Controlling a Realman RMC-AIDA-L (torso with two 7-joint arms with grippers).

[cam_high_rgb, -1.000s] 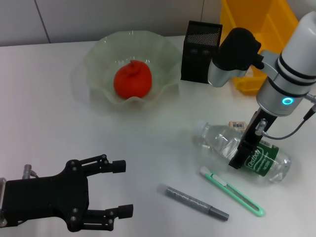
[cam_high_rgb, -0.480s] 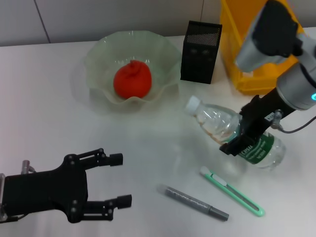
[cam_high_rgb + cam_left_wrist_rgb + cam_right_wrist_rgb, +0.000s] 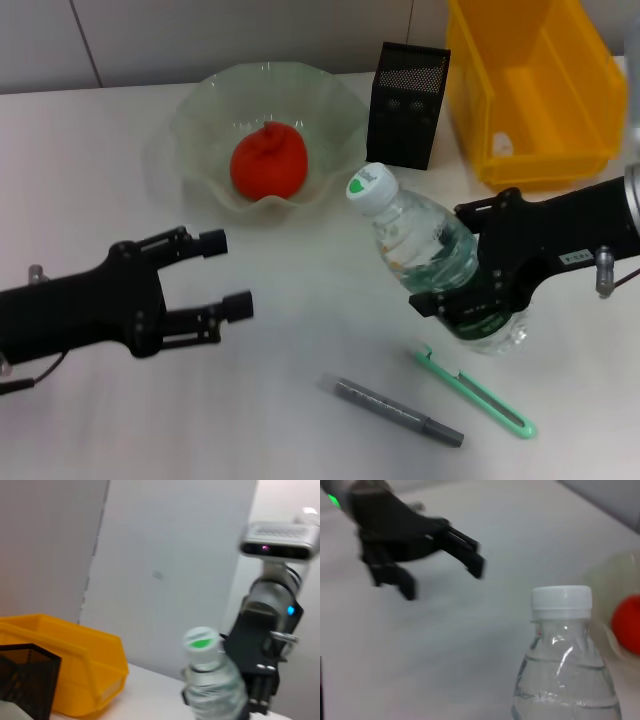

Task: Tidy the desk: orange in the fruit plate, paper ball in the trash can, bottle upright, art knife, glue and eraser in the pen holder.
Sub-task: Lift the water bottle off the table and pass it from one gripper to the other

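Bottle [image 3: 430, 260]: one, halfway upright, tilted steeply, near worktop [image 3: 80, 190] right edge, base off surface. Right pincer [image 3: 452, 255] clamped around its lower body at green label. One orange [image 3: 268, 162] inside one fruit plate [image 3: 200, 120], far-centre. One pen holder [image 3: 405, 105] beside plate; one yellow bin [image 3: 530, 90] at far right corner. One art knife [image 3: 470, 390], one grey pen [image 3: 395, 410] near front edge. Left pincer [image 3: 218, 275] spread wide, empty, over left-front worktop.

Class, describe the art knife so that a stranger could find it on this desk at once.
Start at the clear water bottle held by the right hand. On the white desk just in front of it lies the art knife: slim and mint green, unlike the grey pen beside it.
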